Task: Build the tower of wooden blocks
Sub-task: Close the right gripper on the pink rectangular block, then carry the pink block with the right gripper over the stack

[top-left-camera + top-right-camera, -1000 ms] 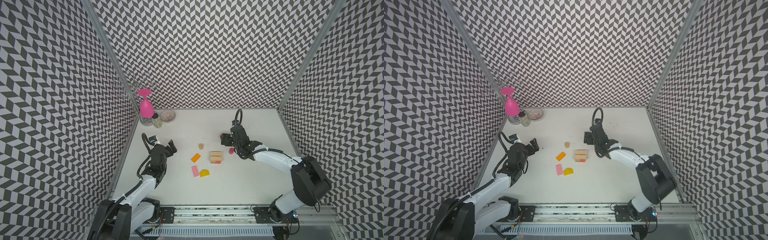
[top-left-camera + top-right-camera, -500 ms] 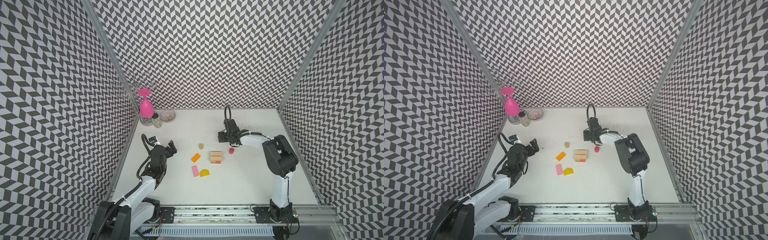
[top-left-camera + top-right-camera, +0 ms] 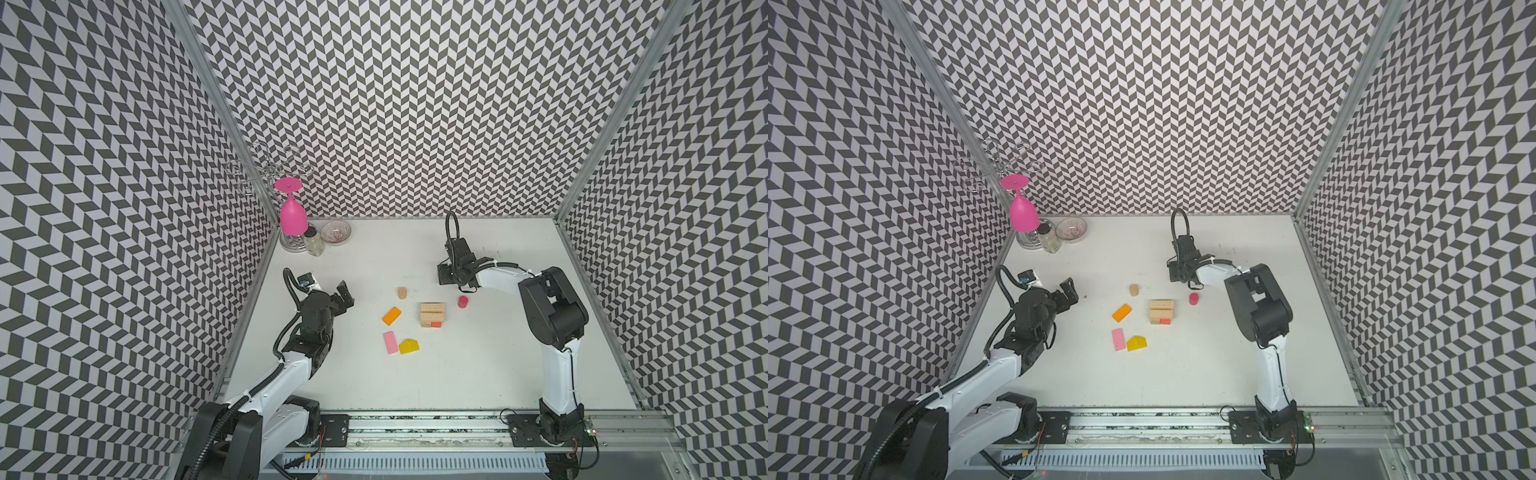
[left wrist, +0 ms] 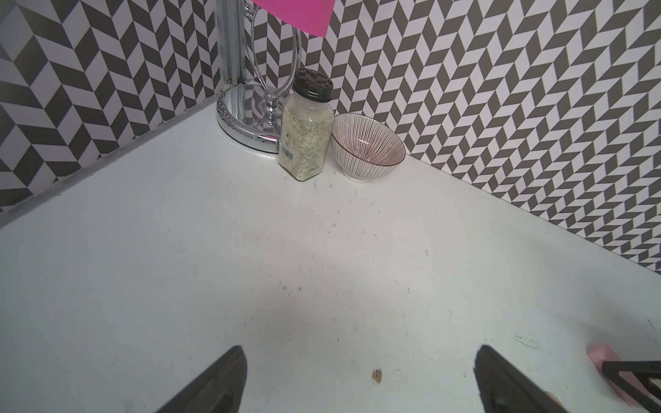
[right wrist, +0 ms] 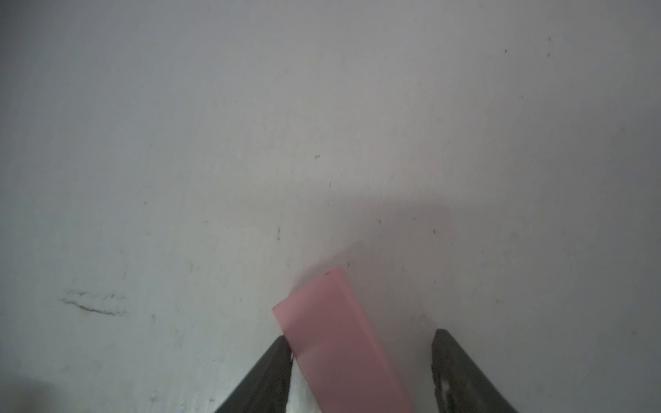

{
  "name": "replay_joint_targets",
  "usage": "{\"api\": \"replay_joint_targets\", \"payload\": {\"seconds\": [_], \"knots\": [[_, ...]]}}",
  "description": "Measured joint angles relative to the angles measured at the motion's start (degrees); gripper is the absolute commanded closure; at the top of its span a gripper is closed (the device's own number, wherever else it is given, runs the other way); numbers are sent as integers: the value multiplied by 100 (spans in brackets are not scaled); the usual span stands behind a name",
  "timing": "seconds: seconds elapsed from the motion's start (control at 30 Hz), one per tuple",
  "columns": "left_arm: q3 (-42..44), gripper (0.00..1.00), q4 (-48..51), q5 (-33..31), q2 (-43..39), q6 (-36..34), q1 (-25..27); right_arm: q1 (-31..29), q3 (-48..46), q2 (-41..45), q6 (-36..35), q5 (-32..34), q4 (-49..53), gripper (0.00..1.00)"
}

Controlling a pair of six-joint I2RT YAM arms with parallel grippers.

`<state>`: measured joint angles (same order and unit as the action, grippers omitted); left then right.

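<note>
While the left gripper (image 4: 359, 348) hangs wide open and empty, well apart, the right gripper (image 5: 360, 336) straddles a pale pink rectangular wooden bar (image 5: 329, 321) lying on the white tabletop (image 5: 214, 143), just behind the stacked tan wooden blocks (image 3: 432, 313). The bar's long axis slants across the half-open jaws: one finger touches it and the other stands clear.

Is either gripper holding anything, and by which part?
Nothing is gripped yet. The left gripper is open and empty. The right gripper straddles a pink block: one finger touches its side, the other stands clear.
</note>
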<state>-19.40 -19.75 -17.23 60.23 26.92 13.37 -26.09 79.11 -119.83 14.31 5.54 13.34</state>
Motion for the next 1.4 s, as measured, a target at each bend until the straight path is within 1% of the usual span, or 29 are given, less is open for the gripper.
{"api": "replay_joint_targets", "payload": {"seconds": [0.17,0.33,0.47,0.5,0.53,0.6,0.63,0.73,0.83,1.0,1.23,1.33,1.4], "knots": [[0,0,2,2,39,0,0,0,57,-55,-4,81,-2,49],[0,0,2,2,57,0,0,0,87,-87,2,122,-7,61],[0,0,-11,0,52,0,0,0,76,-87,20,195,-9,69],[0,0,-22,0,52,0,0,0,63,-83,33,229,-28,70],[0,0,-28,-2,52,0,0,0,39,-70,46,251,-55,70],[0,0,-42,0,52,-2,0,0,-74,4,92,254,-109,76],[0,0,-48,2,52,-2,0,0,-142,55,114,256,-109,78],[0,0,-118,57,52,-24,0,0,-385,249,216,264,-87,80],[24,0,-205,151,-17,-46,11,-4,-734,590,361,278,-42,81],[203,0,-367,258,-313,-90,15,-125,-1471,1593,605,306,-109,81],[291,0,-461,302,-446,-136,37,-778,-2065,2848,938,581,-205,84],[291,0,-461,304,-426,-138,48,-1099,-2371,3237,1128,702,-286,91],[291,0,-461,304,-428,-138,48,-1261,-2507,3359,1255,726,-291,100]]}}
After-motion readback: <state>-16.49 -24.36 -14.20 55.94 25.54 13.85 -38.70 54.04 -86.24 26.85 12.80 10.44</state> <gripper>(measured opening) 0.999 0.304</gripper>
